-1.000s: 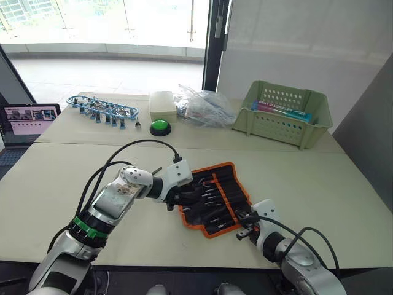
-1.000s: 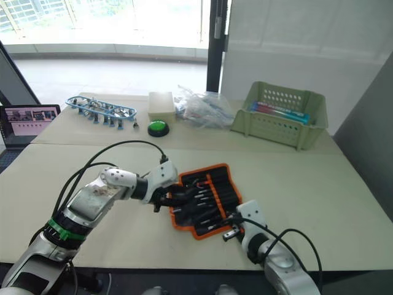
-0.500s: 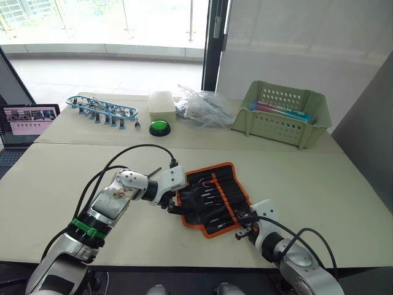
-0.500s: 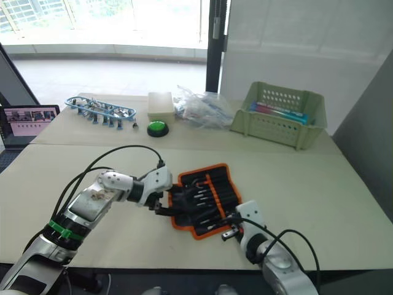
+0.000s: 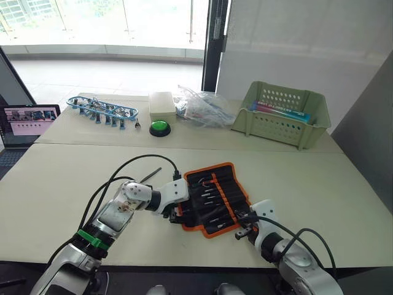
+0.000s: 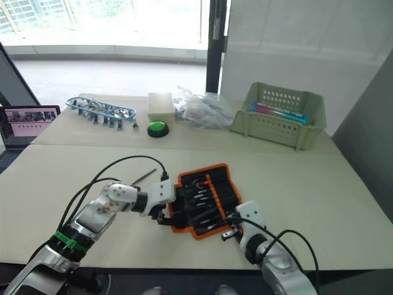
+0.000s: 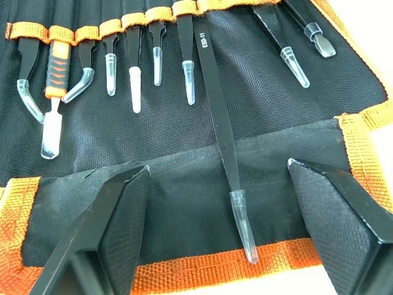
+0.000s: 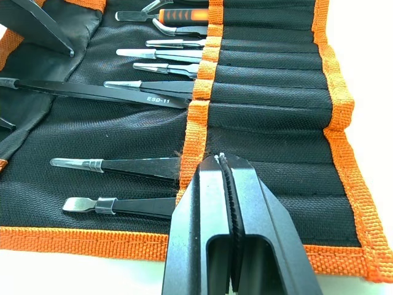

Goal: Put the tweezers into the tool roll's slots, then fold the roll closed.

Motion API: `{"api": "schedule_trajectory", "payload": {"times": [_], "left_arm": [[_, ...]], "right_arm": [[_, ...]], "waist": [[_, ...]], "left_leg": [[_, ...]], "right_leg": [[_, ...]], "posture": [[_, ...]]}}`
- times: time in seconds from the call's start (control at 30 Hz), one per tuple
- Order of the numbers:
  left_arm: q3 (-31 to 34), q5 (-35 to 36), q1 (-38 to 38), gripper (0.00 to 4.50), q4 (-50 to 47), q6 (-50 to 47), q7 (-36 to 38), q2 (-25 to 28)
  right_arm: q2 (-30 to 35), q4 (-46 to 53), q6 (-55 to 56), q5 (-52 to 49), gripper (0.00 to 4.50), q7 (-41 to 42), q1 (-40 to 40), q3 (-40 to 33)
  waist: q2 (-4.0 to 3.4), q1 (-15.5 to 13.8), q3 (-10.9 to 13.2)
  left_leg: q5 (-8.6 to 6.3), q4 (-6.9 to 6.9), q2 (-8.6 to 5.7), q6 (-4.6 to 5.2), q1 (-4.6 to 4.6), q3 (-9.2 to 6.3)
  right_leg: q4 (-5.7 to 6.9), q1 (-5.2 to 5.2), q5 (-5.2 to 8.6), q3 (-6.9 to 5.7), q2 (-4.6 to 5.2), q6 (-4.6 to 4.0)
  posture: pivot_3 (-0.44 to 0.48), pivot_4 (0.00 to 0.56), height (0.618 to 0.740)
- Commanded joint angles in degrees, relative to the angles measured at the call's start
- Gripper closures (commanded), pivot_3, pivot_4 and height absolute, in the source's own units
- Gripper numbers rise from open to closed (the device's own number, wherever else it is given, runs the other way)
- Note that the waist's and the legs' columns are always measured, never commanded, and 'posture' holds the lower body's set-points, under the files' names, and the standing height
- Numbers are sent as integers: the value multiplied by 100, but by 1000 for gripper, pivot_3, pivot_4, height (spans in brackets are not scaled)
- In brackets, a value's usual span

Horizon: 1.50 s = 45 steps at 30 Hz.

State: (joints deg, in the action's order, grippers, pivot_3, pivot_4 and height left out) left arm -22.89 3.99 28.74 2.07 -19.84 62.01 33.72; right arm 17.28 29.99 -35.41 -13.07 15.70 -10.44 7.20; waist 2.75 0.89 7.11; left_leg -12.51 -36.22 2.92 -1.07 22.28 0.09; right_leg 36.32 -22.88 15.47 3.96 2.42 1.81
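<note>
Beige tables (image 5: 55, 178), bright windows (image 5: 104, 21), white wall (image 5: 307, 43)

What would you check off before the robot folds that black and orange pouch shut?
1. Tweezers seated in the orange slot strip: not yet, one pair lies out over the near flap; the other tools sit in a row.
2. Tool roll lying open and flat: ok.
3. Left claw open over the roll's near flap: ok.
4. Right claw shut, resting at the slot strip: ok.
5. Stray dark stick on the table beside the roll: cannot tell what it is.
</note>
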Motion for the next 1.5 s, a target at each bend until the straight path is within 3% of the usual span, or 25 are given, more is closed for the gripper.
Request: {"api": "schedule_trajectory", "payload": {"times": [0.03,0.3,0.57,0.97,1.23,1.5], "left_arm": [[3,-120,-48,1897,36,19,-29,0],[170,-87,84,4494,115,-109,-82,-30],[675,373,209,4494,-316,-323,101,128],[1194,853,-121,4494,-1041,-705,475,914],[2206,977,-1508,4494,-1124,-615,186,1625],[3081,917,-2894,4494,-1253,-86,-74,1855]], "right_arm": [[20,-414,-458,11,4500,48,-315,263],[16,-455,-439,19,4500,62,-275,269],[20,-462,-425,29,4500,67,-275,276],[34,-550,-413,43,4500,124,-182,277],[100,-504,-432,46,4500,176,-213,242],[153,-560,-448,43,4500,271,-123,246]], "waist": [[0,-2,0],[-1,2,0],[-1,14,1],[-4,29,3],[-20,99,13],[-9,89,17]], "left_leg": [[0,-1,0,0,-2,0],[0,0,1,0,-19,-1],[0,0,2,0,-17,-1],[0,2,5,0,-20,0],[0,19,11,0,-20,1],[-1,24,15,-2,-15,8]], "right_leg": [[0,3,0,0,0,0],[-2,21,1,-1,0,1],[-1,19,1,-2,-1,0],[-5,20,2,-2,0,-1],[-1,6,9,-3,-1,-13],[-4,-7,14,-3,15,-26]], "posture": [[0,150,738],[0,150,738],[0,150,738],[0,150,738],[0,150,738],[0,150,738]]}}
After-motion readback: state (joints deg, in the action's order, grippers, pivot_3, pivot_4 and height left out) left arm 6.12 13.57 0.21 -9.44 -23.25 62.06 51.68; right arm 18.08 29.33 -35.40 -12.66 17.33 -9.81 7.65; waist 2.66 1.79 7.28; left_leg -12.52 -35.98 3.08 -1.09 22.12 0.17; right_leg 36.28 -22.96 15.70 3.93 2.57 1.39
